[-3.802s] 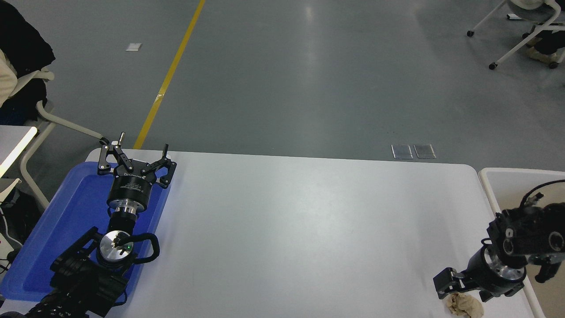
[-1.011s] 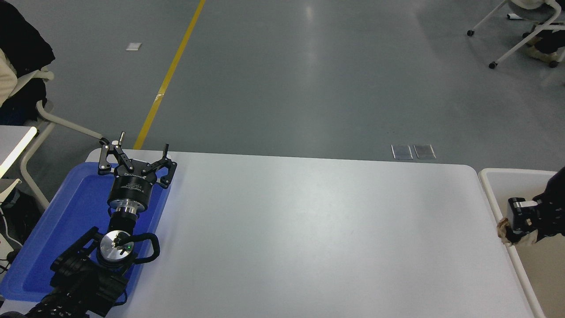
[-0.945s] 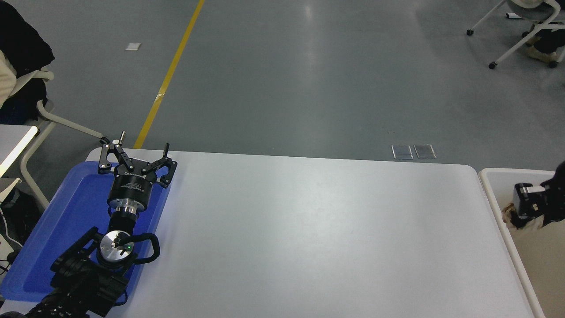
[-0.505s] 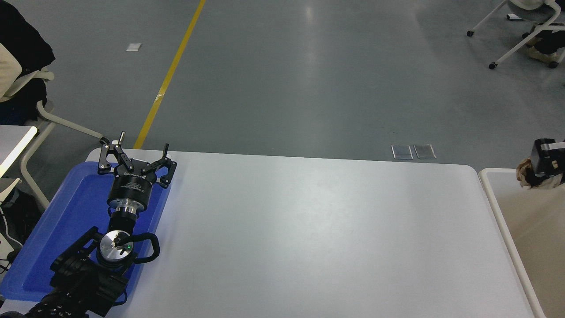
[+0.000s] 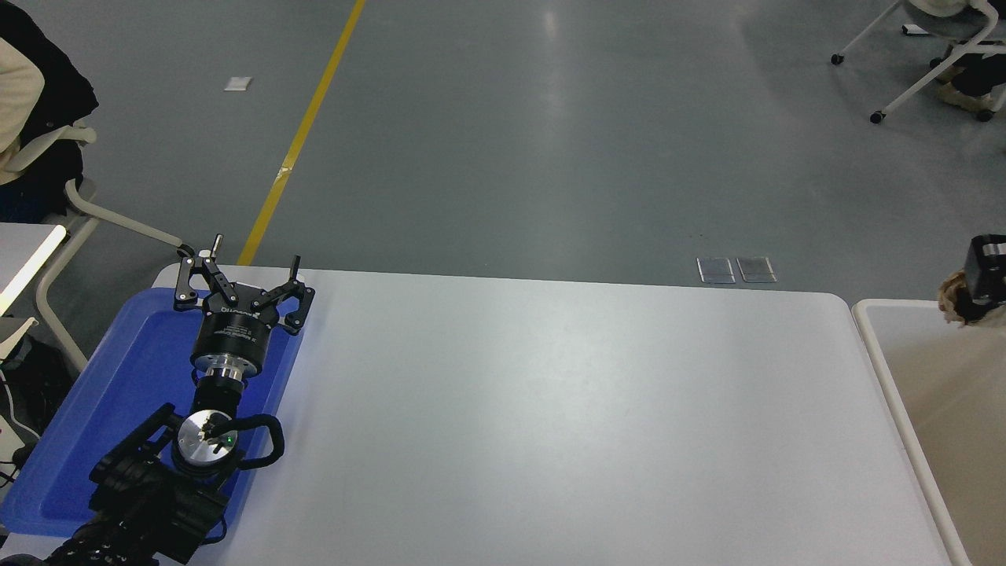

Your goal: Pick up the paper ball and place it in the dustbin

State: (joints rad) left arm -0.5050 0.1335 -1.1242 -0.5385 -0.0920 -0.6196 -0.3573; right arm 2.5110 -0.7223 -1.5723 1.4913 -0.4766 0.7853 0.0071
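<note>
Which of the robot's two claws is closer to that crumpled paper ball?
The right. The right gripper holds the paper ball over the dustbin; the left gripper sits far across, above the blue tray.

From where I stood, the only lettering was a small pale line of print on the round black body of the left gripper (image 5: pixel 240 283), just behind its spread fingers, too small to read.

Grey floor (image 5: pixel 550 141) w/ yellow line (image 5: pixel 302 134); wheeled chair (image 5: pixel 935 55) top right; white table (image 5: pixel 550 424).
</note>
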